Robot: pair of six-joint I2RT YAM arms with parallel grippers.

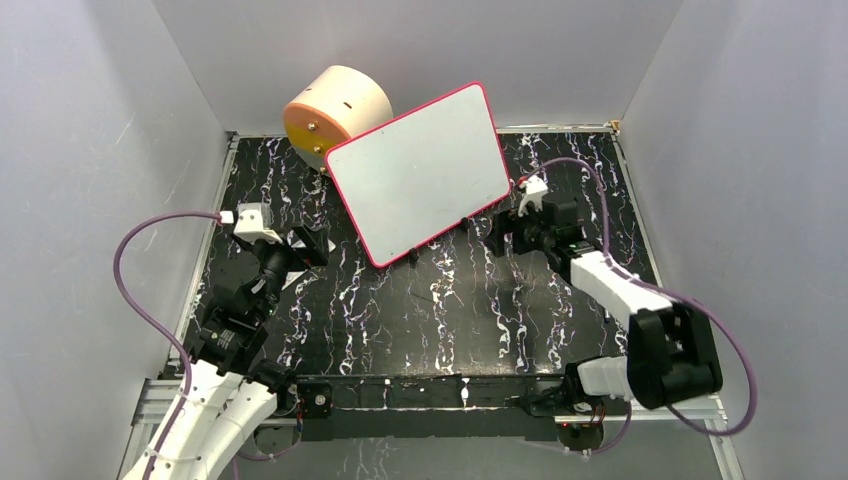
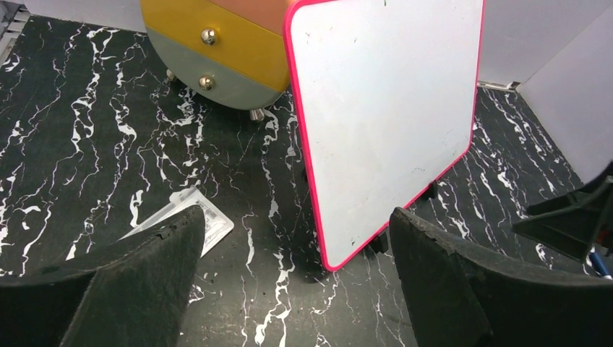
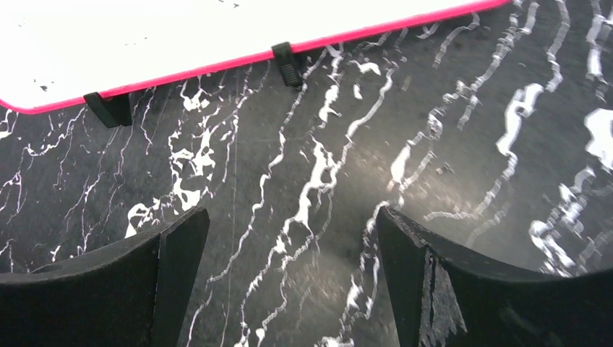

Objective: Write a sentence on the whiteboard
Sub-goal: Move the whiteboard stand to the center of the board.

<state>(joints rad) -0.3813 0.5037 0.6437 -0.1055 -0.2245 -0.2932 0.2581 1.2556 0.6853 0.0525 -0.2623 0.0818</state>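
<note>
Twice over, wide-open jaws, gripping nothing. From the left gripper (image 2: 296, 217), looking straight at the whiteboard (image 1: 420, 180), propped tilted on black clips (image 3: 108, 108) mid-table, in front of a round drawer box (image 1: 335, 110). Down by the right gripper (image 3: 290, 215), hovering above the marbled table (image 1: 450, 300), near the board's pink edge.
</note>
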